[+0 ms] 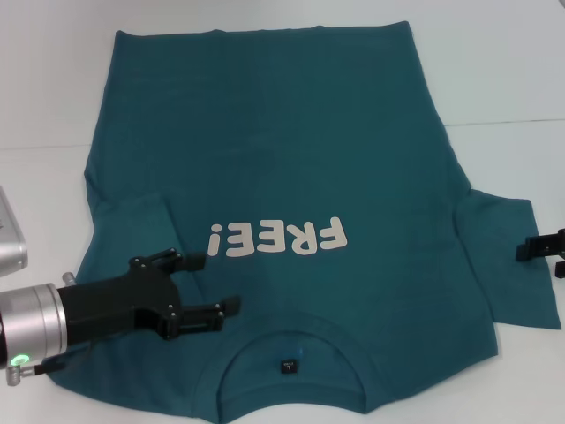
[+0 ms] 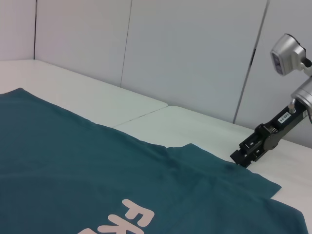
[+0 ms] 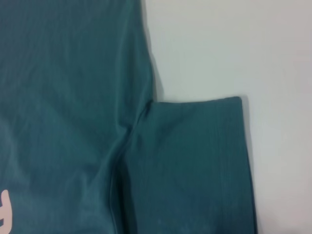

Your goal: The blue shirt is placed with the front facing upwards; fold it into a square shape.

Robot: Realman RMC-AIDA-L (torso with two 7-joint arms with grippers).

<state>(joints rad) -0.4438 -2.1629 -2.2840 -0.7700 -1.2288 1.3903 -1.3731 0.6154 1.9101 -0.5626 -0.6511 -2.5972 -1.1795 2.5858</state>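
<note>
The dark teal-blue short-sleeved cotton T-shirt [image 1: 291,177] with white "FREE!" lettering [image 1: 275,238] lies face up on the white table [image 1: 503,71], collar [image 1: 291,367] at six o'clock. The black left gripper [image 1: 216,281], jaws spread wide and empty, hovers over the shirt's shoulder at seven o'clock. The black right gripper [image 1: 530,249] sits at the edge of the spread sleeve [image 1: 512,265] at three o'clock; its jaws are open.

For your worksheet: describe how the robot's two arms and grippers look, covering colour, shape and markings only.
The left gripper is black, with slim linked fingers on a silver cylindrical wrist showing a green light. The right gripper is also black, carrying a small white label, beneath a silver arm.
</note>
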